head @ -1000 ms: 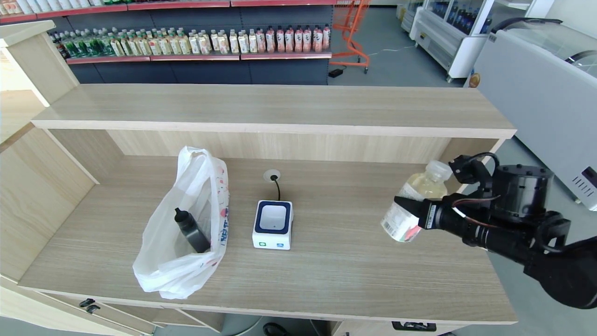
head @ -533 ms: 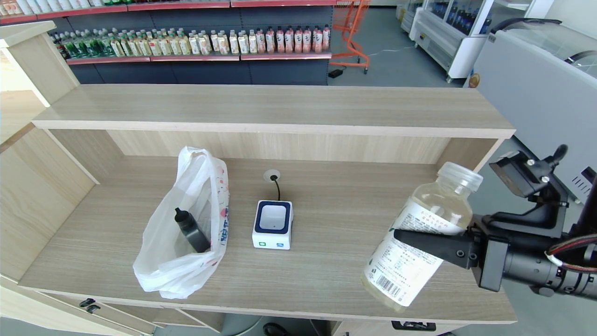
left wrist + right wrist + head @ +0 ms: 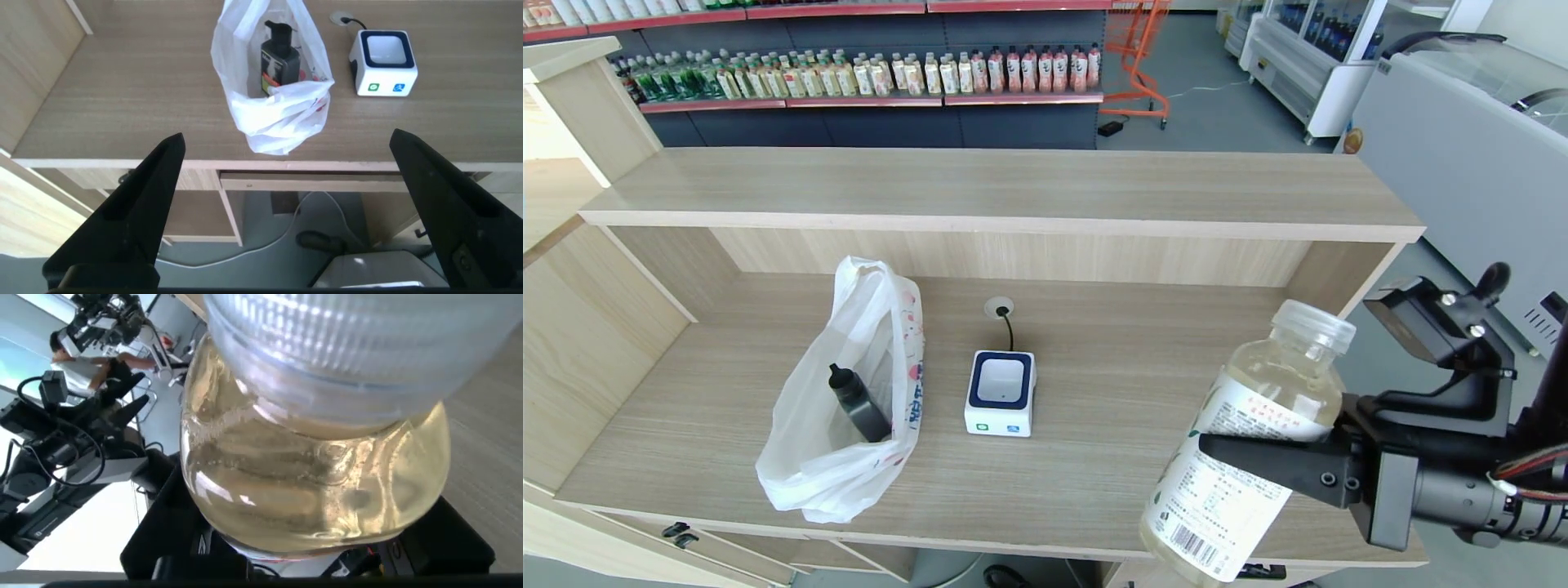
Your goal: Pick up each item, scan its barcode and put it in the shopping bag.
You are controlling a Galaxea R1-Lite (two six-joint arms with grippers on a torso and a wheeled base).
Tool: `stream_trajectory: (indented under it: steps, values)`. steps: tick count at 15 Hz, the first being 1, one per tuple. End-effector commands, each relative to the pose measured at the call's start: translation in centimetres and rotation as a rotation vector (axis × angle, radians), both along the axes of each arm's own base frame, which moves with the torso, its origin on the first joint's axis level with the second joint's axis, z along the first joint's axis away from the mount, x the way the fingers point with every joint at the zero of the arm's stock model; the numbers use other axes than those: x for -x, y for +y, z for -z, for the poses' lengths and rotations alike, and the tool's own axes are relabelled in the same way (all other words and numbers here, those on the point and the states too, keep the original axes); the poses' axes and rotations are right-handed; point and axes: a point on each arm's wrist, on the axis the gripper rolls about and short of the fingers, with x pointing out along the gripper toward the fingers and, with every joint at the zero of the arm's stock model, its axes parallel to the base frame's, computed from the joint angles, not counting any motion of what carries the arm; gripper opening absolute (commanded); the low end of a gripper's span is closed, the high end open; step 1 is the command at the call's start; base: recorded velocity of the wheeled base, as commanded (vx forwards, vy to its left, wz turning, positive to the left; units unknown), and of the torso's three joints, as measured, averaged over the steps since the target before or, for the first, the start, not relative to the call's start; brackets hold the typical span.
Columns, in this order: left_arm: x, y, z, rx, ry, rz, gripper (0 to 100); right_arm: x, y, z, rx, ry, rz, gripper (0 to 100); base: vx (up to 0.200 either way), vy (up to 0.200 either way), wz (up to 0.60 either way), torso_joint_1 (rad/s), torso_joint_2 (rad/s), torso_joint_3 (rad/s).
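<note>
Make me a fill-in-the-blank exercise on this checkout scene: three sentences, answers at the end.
The claw shut on the clear bottle belongs to the robot's ___ arm.
The shopping bag holds a small bottle coloured ___.
The left claw, holding nothing, is ___.
Missing words: right; black; open.

The desk (image 3: 1111, 457) is of light wood, with side walls and a higher ledge (image 3: 996, 188) along its far edge. On its left part stands a white plastic shopping bag (image 3: 805, 482), with its mouth open upward. Just beside the bag, not touching it, sits a small white scanner (image 3: 1001, 394) with a dark blue frame. A black cable (image 3: 1008, 331) goes from the scanner into a round hole (image 3: 999, 308) in the desk behind it.
</note>
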Motion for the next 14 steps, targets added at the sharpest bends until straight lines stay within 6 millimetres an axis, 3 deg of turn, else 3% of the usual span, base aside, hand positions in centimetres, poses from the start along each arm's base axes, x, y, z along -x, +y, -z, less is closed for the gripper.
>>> stream_trajectory:
  steps: [1,14]
  values:
    - [0.0,0.0,0.0,0.0,0.0,0.0,100,0.0,0.0,-0.2,-0.002,-0.001,-0.003,0,0.0,0.0,0.0,0.0,0.0,0.0]
    - [0.0,0.0,0.0,0.0,0.0,0.0,100,-0.9,0.6,-1.6,-0.028,-0.003,-0.005,0,0.0,0.0,0.0,0.0,0.0,0.0]
